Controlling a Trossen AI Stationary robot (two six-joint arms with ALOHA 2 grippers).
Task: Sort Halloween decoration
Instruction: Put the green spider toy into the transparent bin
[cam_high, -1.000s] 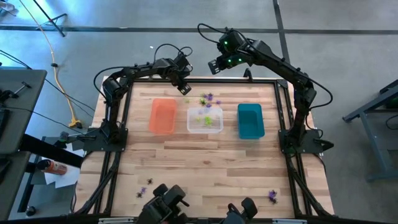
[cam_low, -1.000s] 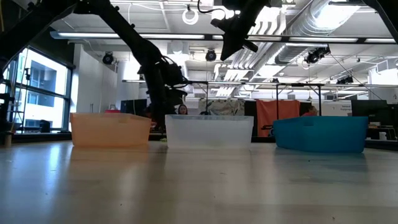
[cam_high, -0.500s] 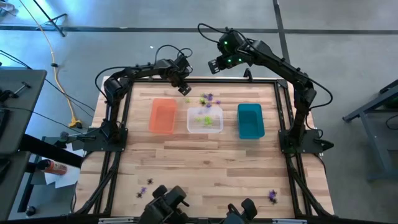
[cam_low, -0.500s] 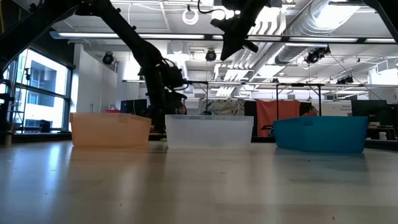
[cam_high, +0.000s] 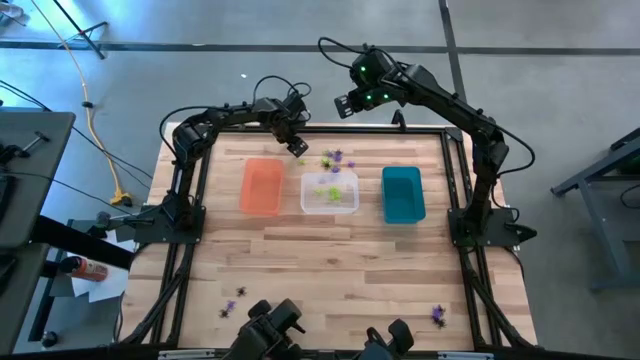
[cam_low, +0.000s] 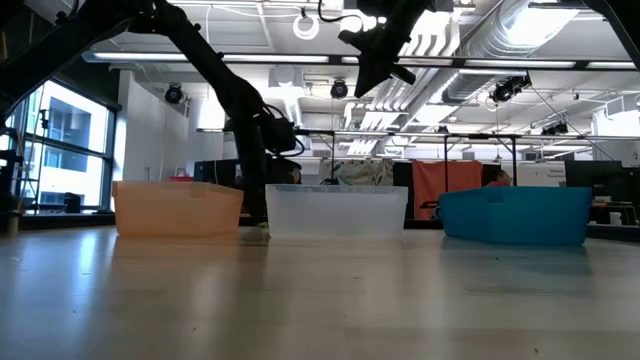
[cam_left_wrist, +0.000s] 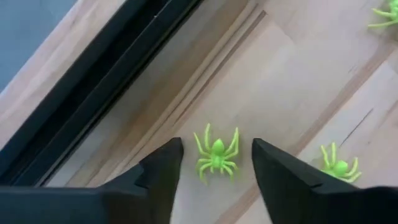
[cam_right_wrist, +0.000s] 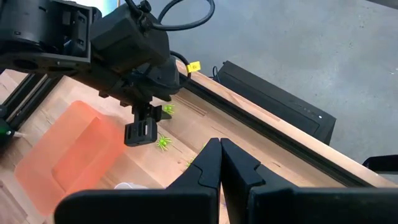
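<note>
Left fingers (cam_left_wrist: 214, 171) spread, now straddling a lime green spider (cam_left_wrist: 216, 155) flat on the counter (cam_high: 340, 240), near the far edge behind the orange bin (cam_high: 262, 186); arm has edged in. Pinch looks imminent. Right fingers (cam_right_wrist: 219, 163) pressed together, empty, hovering.

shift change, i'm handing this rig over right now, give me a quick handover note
Left gripper: jaws open, straddling a green spider on the wood at the table's far edge, not yet gripped.
Right gripper: shut, empty, raised beyond the far edge.
Bins: orange bin, clear bin, teal bin in a row.
Done: some green pieces lie in the clear bin.
Left: loose spiders behind the clear bin and near the front corners.
</note>
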